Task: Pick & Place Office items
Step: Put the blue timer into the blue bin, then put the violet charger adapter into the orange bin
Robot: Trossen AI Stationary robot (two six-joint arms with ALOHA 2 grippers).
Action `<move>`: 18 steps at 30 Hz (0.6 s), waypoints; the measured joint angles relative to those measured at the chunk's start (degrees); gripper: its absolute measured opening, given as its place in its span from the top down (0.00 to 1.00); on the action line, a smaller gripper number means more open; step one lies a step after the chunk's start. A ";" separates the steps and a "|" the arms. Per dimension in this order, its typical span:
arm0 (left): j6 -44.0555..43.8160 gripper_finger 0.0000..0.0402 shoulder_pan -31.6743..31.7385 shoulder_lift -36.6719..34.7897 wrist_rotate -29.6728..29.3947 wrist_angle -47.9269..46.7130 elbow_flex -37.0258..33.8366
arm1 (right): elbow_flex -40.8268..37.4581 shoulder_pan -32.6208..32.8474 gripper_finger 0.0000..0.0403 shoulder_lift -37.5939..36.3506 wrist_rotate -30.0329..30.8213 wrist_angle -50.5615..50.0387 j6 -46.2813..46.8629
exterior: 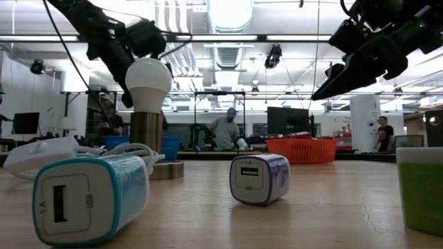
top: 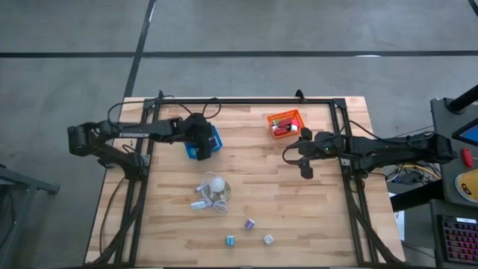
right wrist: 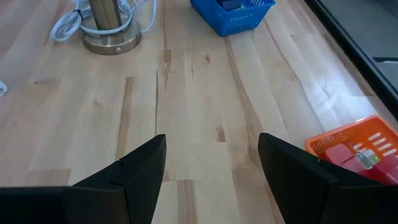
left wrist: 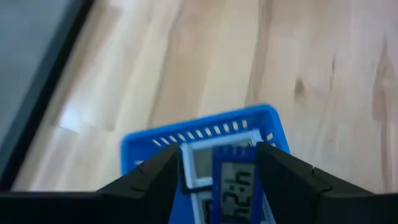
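- The left hand [top: 203,139] hovers right over the blue basket [top: 211,142] at the bench's left rear. Its fingers [left wrist: 149,180] stand apart with nothing clamped between them; a blue digital clock [left wrist: 233,180] lies in the basket just below.
- Risk: the fingertips sit low beside the basket's rim, so lifting off at an angle may hook the mesh and drag or tip the basket, spilling the clock.
- The right hand [top: 306,155] hangs released and empty over bare bench [top: 314,217], just forward of the orange basket [top: 285,123], which holds red blocks [right wrist: 345,154] and pale pieces.
- Risk: a sweep of this arm toward the front items may clip the orange basket.
- Further out, the white bulb lamp [top: 216,184] with its looped cord stands mid-bench; either arm crossing low could snag the cord and topple it.
- Three small items wait near the front edge: a purple cube [top: 250,223], a teal piece [top: 231,240] and a white-green cube [top: 268,239]. They look smooth and rounded, so an off-centre pinch may flick one away.
- Count: two hands, two baskets, one lamp, three loose items, one clock visible in the blue basket.
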 joint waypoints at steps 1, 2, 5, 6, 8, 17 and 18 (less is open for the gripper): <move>0.30 0.47 -0.02 -0.72 -0.21 0.34 -0.02 | -0.03 0.00 0.38 0.35 -0.23 0.02 0.09; 0.68 0.47 -0.04 -1.52 -0.25 0.58 -0.02 | -0.03 0.00 0.38 0.85 -0.96 0.11 0.09; 1.25 0.47 -0.39 -4.17 -0.42 1.72 -0.06 | -0.08 0.51 0.38 2.92 -3.07 0.74 0.09; 1.25 0.46 -0.62 -5.00 -0.42 2.12 -0.08 | -0.08 1.12 0.38 3.80 -3.49 1.56 0.09; 1.12 0.46 -1.14 -6.69 -0.45 3.08 -0.14 | -0.08 2.43 0.38 5.94 -5.63 3.43 -0.08; -0.55 0.46 -4.76 -13.67 -3.38 17.00 -7.29 | 2.73 13.69 0.38 19.76 -14.44 15.11 0.05; -0.94 0.46 -5.00 -14.39 -3.86 19.49 -8.85 | 3.95 15.10 0.38 21.30 -14.44 15.28 -0.10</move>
